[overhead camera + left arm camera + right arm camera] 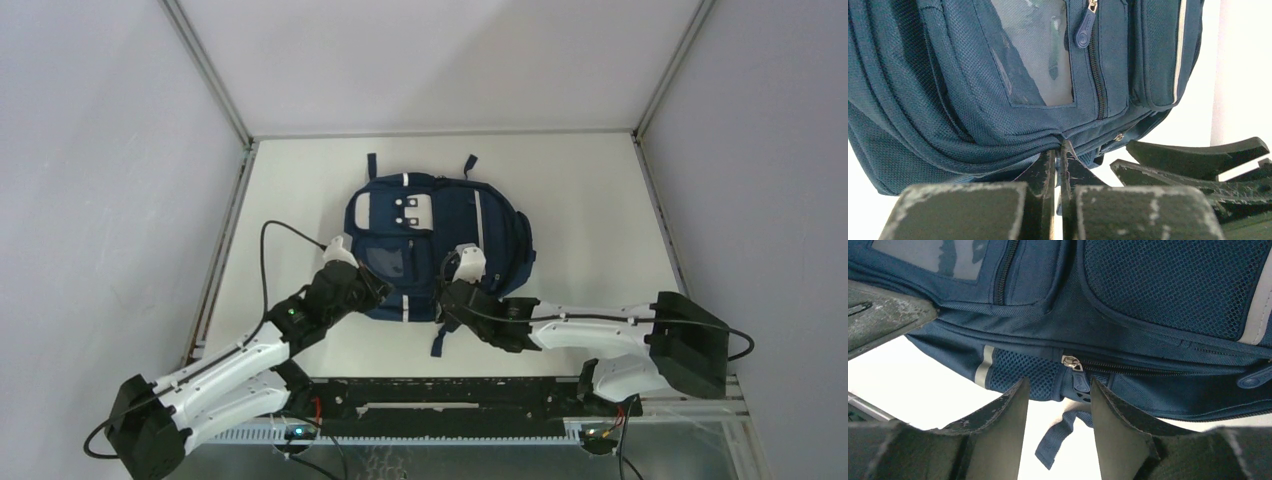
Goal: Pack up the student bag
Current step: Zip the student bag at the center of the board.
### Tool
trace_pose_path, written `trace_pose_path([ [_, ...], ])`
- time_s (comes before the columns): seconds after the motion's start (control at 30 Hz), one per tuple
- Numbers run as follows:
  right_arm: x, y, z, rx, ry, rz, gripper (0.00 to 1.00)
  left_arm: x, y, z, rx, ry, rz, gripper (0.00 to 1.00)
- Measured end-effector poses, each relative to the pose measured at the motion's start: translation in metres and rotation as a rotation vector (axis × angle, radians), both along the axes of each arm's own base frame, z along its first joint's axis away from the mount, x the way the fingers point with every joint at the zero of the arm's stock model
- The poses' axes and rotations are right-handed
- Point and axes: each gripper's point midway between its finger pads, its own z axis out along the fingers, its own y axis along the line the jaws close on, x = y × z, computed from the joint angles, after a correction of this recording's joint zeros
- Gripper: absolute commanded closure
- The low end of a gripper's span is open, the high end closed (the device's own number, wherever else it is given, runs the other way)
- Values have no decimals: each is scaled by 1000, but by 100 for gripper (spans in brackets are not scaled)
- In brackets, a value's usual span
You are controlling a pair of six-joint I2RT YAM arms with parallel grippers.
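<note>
White tabletop (600,230), closed in by pale walls on the left, right and far sides, carries everything. The left gripper (1058,162) has its fingers pressed together on a thin fold of fabric at the near edge of the backpack (440,240), just under the front pocket. Above that pinch is a clear window panel (1040,55). To the right of the panel runs a zip with a rounded blue pull (1084,31).

The right gripper (1060,405) stands with its fingers apart and nothing between them. Just beyond their tips sits a metal zip slider (1071,362) on the bag's near seam. I cannot tell whether the fingers touch the fabric. Left of the slider is blue mesh and a pale stripe (983,366). A loose strap end (1055,440) trails onto the table below the seam.

From above, both grippers meet the same near edge, the left one to the left and the right one close beside it. The backpack lies flat in the middle of the table, front side up, its white patch (408,210) toward the far end.
</note>
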Motion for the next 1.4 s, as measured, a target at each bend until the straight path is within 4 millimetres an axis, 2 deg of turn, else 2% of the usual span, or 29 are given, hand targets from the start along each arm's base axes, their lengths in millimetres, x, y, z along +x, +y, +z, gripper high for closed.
trace_pose_path([
  [0.2, 2, 5, -10, 12, 25, -10, 46, 0, 0, 4, -9, -12, 0, 100],
  [0.3, 4, 12, -21, 23, 56, 7, 49, 0, 0, 4, -6, -14, -2, 100],
  [0.4, 7, 10, -32, 26, 81, 5, 51, 0, 0, 4, -5, -14, -3, 100],
  [0.53, 8, 10, -33, 33, 89, 8, 54, 0, 0, 3, 0, -12, -5, 100],
  [0.73, 9, 6, -35, 34, 86, 3, 54, 0, 0, -1, 18, -10, -13, 100],
  [0.8, 11, 6, -35, 39, 90, 2, 60, 0, 0, -1, 21, -9, -14, 100],
  [1.07, 14, 0, -30, 83, 97, -11, 98, 0, 1, -5, 37, -5, -19, 100],
  [1.4, 14, -6, -30, 58, 93, -4, 100, 1, 2, -8, 57, -9, -21, 100],
])
